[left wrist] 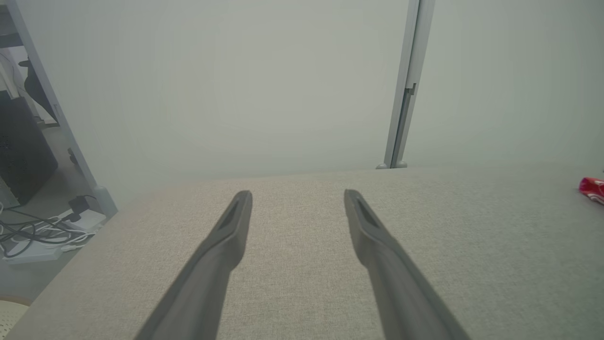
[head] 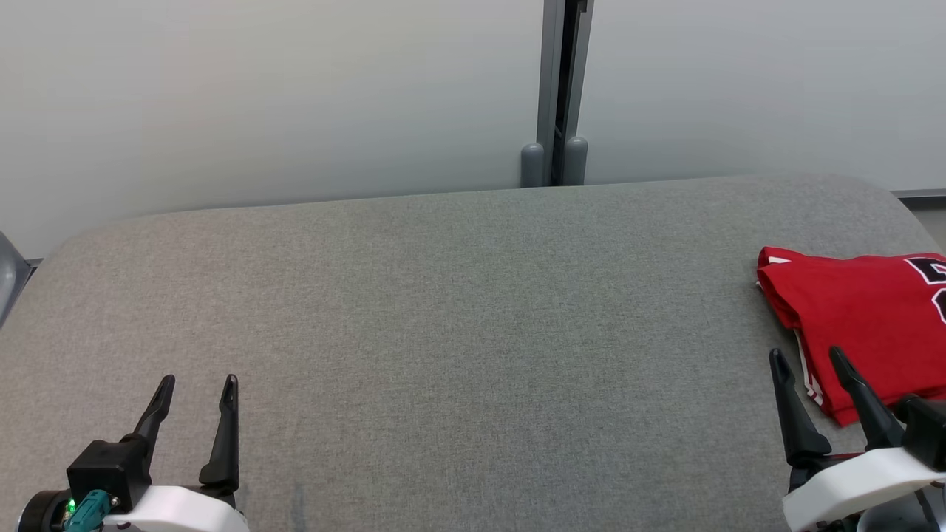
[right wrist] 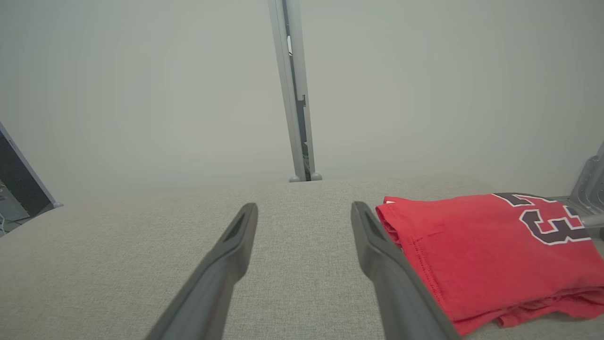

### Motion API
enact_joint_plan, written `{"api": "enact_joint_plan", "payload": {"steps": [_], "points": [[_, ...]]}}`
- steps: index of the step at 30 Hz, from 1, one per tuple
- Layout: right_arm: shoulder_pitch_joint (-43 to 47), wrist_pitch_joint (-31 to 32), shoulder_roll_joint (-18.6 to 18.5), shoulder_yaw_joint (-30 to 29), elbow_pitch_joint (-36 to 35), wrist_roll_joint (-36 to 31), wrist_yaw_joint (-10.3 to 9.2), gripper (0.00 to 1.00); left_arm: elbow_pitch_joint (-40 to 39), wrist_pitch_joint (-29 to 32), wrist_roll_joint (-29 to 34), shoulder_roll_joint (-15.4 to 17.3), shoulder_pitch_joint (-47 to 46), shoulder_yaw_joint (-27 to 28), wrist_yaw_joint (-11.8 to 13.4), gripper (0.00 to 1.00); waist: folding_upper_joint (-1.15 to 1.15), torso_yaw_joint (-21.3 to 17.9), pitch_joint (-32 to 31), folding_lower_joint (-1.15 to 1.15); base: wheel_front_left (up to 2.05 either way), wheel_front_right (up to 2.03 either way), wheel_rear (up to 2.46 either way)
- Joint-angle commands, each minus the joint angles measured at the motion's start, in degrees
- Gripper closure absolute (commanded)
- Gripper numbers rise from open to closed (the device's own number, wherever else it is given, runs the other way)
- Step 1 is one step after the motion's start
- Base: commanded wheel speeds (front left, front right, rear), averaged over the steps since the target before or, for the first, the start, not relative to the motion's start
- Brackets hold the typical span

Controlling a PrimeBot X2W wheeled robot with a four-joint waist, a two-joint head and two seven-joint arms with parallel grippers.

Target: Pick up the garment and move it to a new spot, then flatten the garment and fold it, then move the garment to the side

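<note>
The garment (head: 865,318) is a red shirt with dark lettering, folded into a neat stack at the right edge of the grey table (head: 443,310). Its red cloth (right wrist: 490,250) lies just right of my right fingers in the right wrist view, and a sliver of that red cloth (left wrist: 592,189) shows at the far right of the left wrist view. My right gripper (head: 809,358) hovers open at the lower right, its tips at the garment's near left corner, holding nothing. My left gripper (head: 198,384) stands open at the lower left, far from the garment, with bare table between its fingers.
A pale wall with a grey vertical post (head: 554,96) runs behind the table. Left of the table, the left wrist view shows cables and a power strip (left wrist: 42,233) on the floor and a dark cabinet (left wrist: 21,146). A grey metal bracket (right wrist: 590,179) stands past the garment.
</note>
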Motion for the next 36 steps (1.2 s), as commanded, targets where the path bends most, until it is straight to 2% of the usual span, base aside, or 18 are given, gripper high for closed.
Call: {"api": "enact_joint_plan", "payload": {"steps": [1,5,6,10,14,36], "points": [[0.2,0.0,-0.4,-0.1,0.0,-0.2,-0.02,0.00,0.1,-0.1,-0.2,0.3,-0.8,0.0,0.3,0.00,0.00,0.1,0.1,0.00,0.00,0.00,0.00],[0.2,0.0,-0.3,0.0,-0.1,-0.2,-0.02,0.00,0.2,0.0,0.1,0.6,-0.9,-0.1,0.6,0.00,0.00,0.1,0.3,0.00,0.00,0.00,0.00],[0.0,0.0,0.0,0.1,0.0,0.0,0.00,1.00,0.1,0.0,0.0,0.3,-0.1,-0.1,0.5,1.00,0.00,0.1,0.3,0.00,0.00,0.00,0.00],[0.6,0.3,0.6,0.0,2.0,0.5,0.00,1.00,1.7,0.0,-0.5,-1.0,1.2,-0.7,0.5,1.00,0.00,0.1,0.3,0.00,0.00,0.00,0.00],[-0.4,1.6,0.6,-1.4,3.1,3.5,0.00,1.00,1.7,-0.3,-3.7,-1.4,0.7,-0.9,0.1,1.00,0.00,0.1,0.4,0.00,0.00,0.00,0.00],[-6.4,9.4,0.3,-9.2,9.9,22.5,0.00,1.00,5.3,-2.7,-24.4,-4.4,-3.7,-3.2,-3.5,1.00,0.00,-0.1,0.7,0.00,0.00,0.00,0.00]]}}
